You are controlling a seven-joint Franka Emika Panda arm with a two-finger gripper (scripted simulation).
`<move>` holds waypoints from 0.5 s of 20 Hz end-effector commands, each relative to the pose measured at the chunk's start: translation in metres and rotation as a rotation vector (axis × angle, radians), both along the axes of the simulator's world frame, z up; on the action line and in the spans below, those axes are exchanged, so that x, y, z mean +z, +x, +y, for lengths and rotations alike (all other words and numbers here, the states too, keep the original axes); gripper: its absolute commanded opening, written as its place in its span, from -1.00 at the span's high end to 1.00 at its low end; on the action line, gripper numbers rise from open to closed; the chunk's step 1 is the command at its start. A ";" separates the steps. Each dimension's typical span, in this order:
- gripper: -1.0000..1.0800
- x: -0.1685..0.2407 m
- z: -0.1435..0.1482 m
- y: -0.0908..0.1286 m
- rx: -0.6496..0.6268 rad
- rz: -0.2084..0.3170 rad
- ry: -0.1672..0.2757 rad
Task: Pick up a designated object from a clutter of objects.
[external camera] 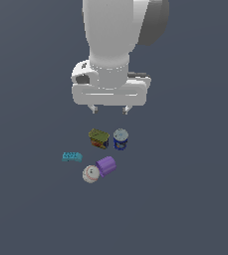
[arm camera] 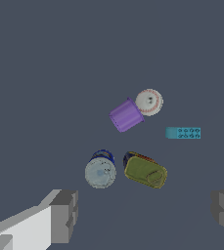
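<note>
The white arm (external camera: 116, 35) hangs above the grey floor (external camera: 31, 209), its pincer (external camera: 109, 109) spread wide and holding nothing, raised clear of everything. Just below the pincer sit the round blue can (external camera: 120, 139) and, close beside it without clearly touching, the rectangular tin (external camera: 99, 138) with the olive-yellow top, tilted slightly. Farther from the pincer lies the purple cup (external camera: 106, 166) on its side, touching the white baseball (external camera: 90, 174). The cyan brick (external camera: 72, 157) lies apart.

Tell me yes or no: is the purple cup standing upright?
No. The purple cup lies on its side, touching the white baseball in the exterior view.
</note>
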State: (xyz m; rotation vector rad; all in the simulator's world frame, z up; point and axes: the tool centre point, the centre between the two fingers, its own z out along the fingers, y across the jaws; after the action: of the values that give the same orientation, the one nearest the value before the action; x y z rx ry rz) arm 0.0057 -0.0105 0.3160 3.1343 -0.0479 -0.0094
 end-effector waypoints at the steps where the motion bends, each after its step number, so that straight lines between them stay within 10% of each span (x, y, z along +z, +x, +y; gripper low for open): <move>1: -0.92 0.000 0.000 0.000 0.000 0.000 0.000; 10: -0.92 -0.012 -0.002 -0.003 -0.022 0.031 0.007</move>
State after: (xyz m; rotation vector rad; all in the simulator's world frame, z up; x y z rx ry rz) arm 0.0030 -0.0122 0.3057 3.1393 -0.0738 -0.0500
